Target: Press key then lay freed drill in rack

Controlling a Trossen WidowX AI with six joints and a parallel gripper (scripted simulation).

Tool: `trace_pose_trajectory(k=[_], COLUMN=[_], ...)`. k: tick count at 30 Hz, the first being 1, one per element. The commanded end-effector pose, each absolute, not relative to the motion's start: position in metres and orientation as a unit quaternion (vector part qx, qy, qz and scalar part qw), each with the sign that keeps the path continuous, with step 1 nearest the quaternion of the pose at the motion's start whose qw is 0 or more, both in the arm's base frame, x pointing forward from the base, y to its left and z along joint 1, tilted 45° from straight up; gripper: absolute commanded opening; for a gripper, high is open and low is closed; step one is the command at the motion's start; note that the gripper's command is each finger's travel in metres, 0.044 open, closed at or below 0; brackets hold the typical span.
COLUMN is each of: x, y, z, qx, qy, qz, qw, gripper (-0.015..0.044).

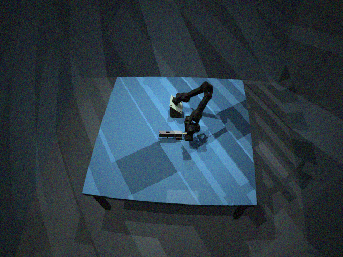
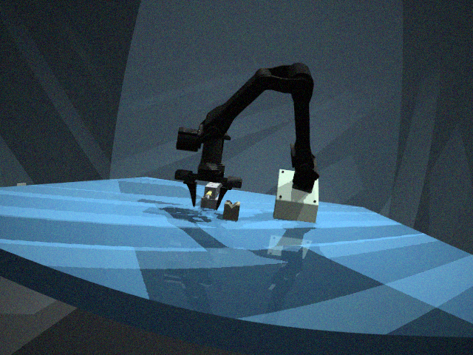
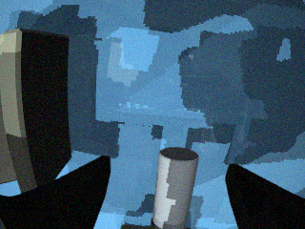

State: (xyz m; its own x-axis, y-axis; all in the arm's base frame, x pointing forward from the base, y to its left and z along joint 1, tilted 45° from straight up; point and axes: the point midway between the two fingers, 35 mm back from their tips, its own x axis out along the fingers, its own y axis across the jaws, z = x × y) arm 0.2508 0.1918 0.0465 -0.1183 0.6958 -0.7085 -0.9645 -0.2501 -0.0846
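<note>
A long grey housing (image 1: 169,133) (image 2: 209,202) stands on the table, with the drill (image 1: 184,133) (image 2: 208,194) (image 3: 177,183) sticking out of its end. It looks yellow in the top and exterior views and like a round grey rod in the wrist view. My gripper (image 2: 205,207) (image 3: 169,163) points down, open, with one finger on each side of the drill and gaps between. A small dark piece (image 1: 168,131) on the housing top may be the key. The rack's notched block (image 2: 231,211) stands beside the finger nearer the arm's base; a block (image 3: 10,91) at the wrist view's left edge seems to be it.
The arm's base sits on a pale slanted mount (image 1: 176,112) (image 2: 295,212) at the back of the blue table (image 1: 133,105) (image 2: 95,256). The arm reaches over from it. Patchy shadows and reflections cover the table top.
</note>
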Motion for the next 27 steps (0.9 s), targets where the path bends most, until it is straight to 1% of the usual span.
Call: trace_pose_trajectory(k=[1,8,11,27], x=[0.2512,0.2512,0.2512,0.2493], y=[0.192,0.192,0.192,0.1895], z=[0.0471,0.0471,0.0471,0.049], qx=[-0.329,-0.329,-0.329,-0.329], qy=[0.204,0.204,0.204,0.205], qz=[0.719,0.719,0.719,0.72], qw=[0.577,0.577,0.577,0.576], gripper=[0.0204,0.002,0.0,0.0])
